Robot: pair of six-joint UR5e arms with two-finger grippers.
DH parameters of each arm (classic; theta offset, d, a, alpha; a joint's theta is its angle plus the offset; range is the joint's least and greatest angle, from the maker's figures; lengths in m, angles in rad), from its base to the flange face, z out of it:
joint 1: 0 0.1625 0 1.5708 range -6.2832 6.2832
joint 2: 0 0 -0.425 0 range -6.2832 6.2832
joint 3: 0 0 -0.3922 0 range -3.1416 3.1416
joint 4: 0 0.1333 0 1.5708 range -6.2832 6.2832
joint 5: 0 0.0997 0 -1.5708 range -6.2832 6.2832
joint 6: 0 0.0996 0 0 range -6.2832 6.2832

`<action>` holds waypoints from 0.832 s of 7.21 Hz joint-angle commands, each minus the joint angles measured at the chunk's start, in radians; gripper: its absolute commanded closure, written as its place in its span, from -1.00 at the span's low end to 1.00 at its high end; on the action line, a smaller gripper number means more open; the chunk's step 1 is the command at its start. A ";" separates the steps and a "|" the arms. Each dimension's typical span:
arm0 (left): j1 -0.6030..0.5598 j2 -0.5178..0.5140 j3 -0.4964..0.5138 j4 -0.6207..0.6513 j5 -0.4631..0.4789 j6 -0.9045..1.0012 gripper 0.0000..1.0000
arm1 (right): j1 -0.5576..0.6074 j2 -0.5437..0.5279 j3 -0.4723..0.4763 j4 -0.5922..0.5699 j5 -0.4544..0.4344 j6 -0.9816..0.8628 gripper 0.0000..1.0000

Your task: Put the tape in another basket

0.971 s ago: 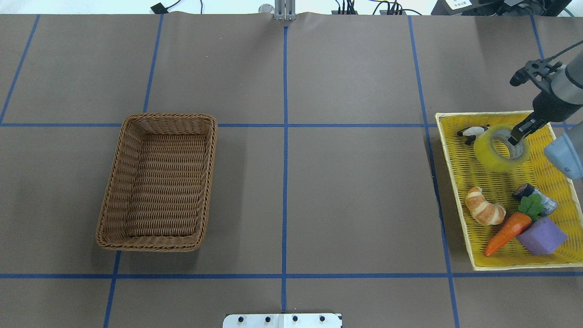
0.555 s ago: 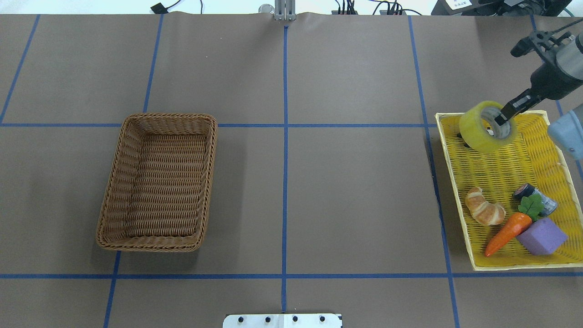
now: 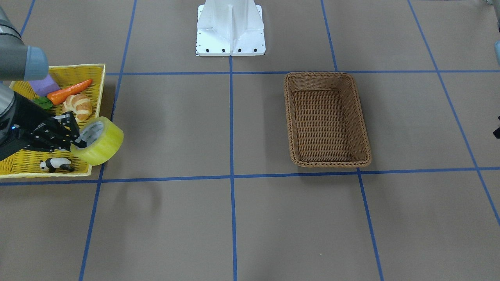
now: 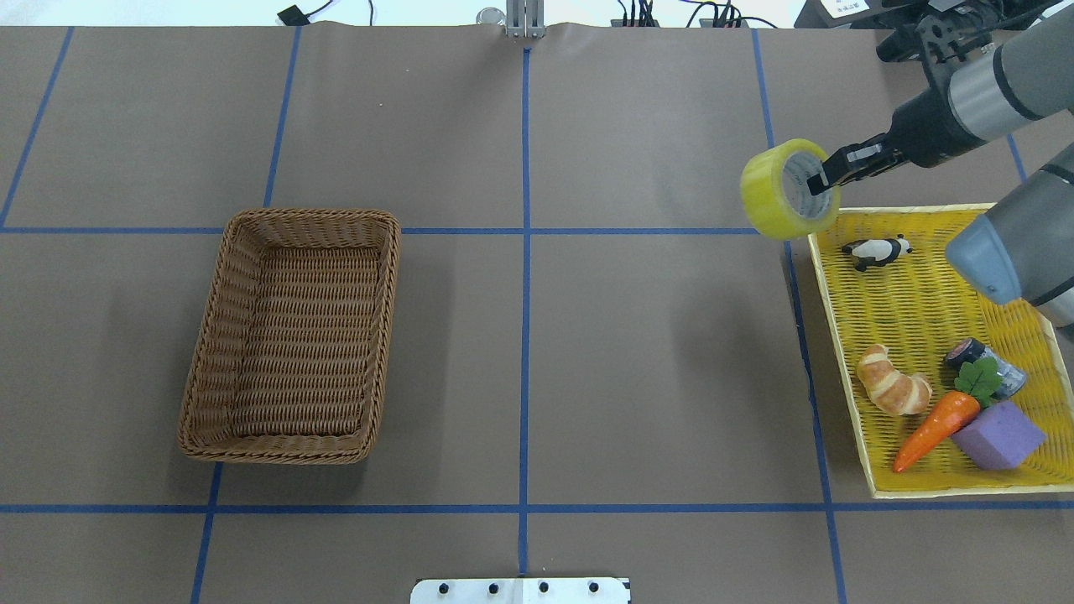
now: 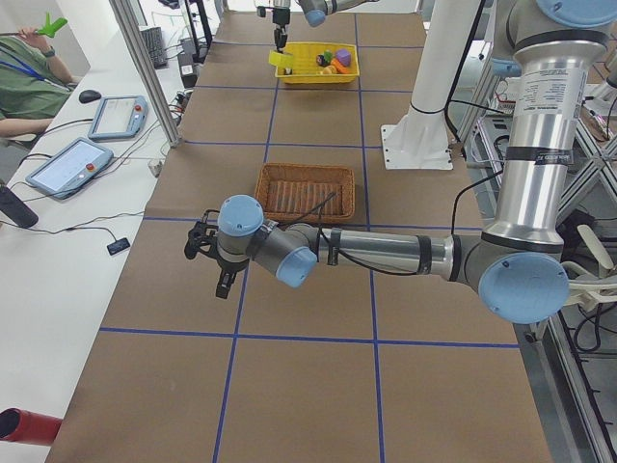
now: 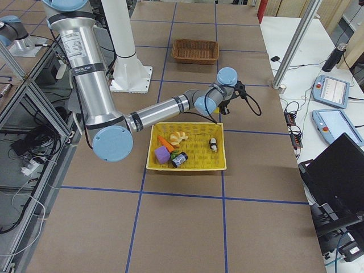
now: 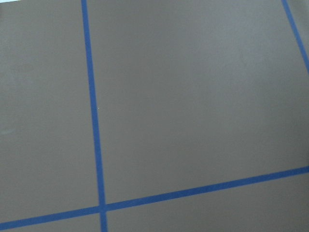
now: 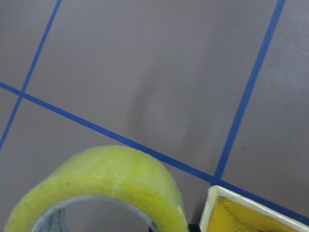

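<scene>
Brown gridded table (image 4: 638, 352): right gripper (image 4: 826, 172) clamped on tape (image 4: 762, 195), roll aloft just beyond a corner of yellow tray (image 4: 914, 310). Basket (image 4: 315, 215) lies well apart from that tray. Left gripper (image 5: 214, 262): wide open.

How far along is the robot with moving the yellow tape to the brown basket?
Done: the right gripper is clamped on the tape, which is up out of the yellow tray. In hand: it hangs by the tray's corner. Left: carry it across to the empty wicker basket and release.
</scene>
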 commanded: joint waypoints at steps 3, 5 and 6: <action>0.159 -0.002 0.058 -0.570 0.001 -0.686 -0.96 | -0.260 0.001 0.007 0.517 -0.304 0.612 1.00; 0.246 -0.035 0.058 -0.871 0.003 -1.049 -0.96 | -0.404 0.006 0.004 0.709 -0.486 0.783 1.00; 0.269 -0.073 0.057 -1.003 0.006 -1.280 -0.96 | -0.455 0.027 0.001 0.779 -0.537 0.826 1.00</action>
